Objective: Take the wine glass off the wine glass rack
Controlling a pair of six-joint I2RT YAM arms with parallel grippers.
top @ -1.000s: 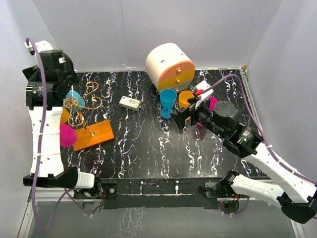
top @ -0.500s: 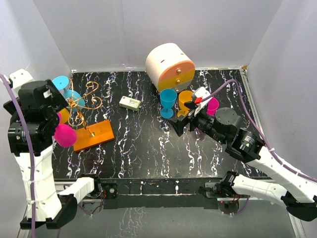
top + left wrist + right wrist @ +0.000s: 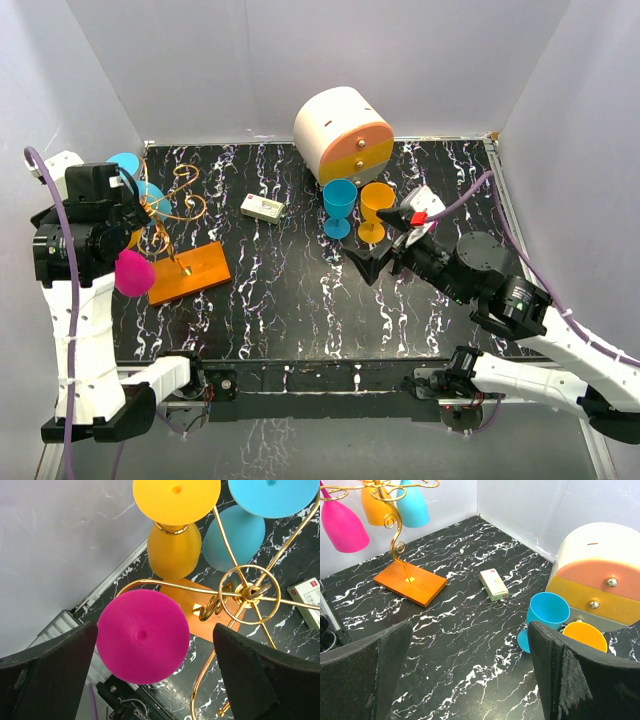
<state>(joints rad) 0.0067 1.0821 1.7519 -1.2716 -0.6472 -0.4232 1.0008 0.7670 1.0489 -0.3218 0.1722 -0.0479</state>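
From above, the wine glass rack [image 3: 190, 272] stands at the table's [image 3: 300, 300] left side, with a pink wine glass [image 3: 132, 272] hanging from it. Left wrist view: the left gripper [image 3: 155, 635] has its jaws spread wide, flanking that glass's foot. Right wrist view: the right gripper [image 3: 470, 630] gapes wide, holding nothing.

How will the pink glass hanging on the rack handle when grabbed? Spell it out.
The pink glass looks like matte plastic: probably light, not fragile. Hung by its foot on the thin wire rack, it may swing when nudged.
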